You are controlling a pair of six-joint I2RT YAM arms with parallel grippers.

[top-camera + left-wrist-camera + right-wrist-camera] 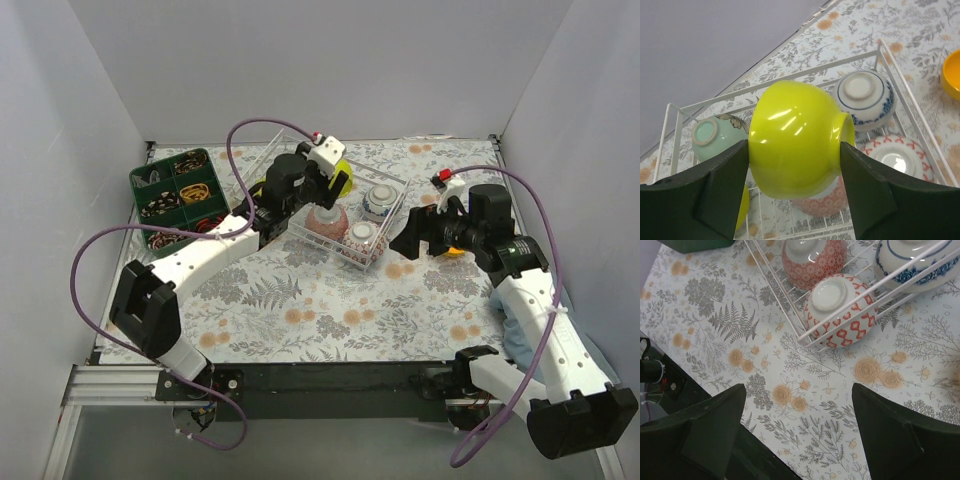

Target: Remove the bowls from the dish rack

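My left gripper (pixel 335 180) is shut on a lime-yellow bowl (pixel 795 137) and holds it above the white wire dish rack (pixel 393 222). Below it in the rack lie a pale green bowl (pixel 710 135), a blue-and-white bowl (pixel 865 100), a red-and-white patterned bowl (pixel 895 155), a pink-patterned bowl (pixel 825 205) and a second lime-yellow bowl (pixel 742 207). An orange bowl (pixel 452 247) sits on the table right of the rack, partly hidden by my right arm. My right gripper (pixel 408 240) is open and empty over the table beside the rack's near right corner.
A dark green compartmented tray (pixel 180 195) stands at the back left. The tablecloth is floral. White walls close in the back and both sides. A pale blue cloth (pixel 515 335) lies by the right arm.
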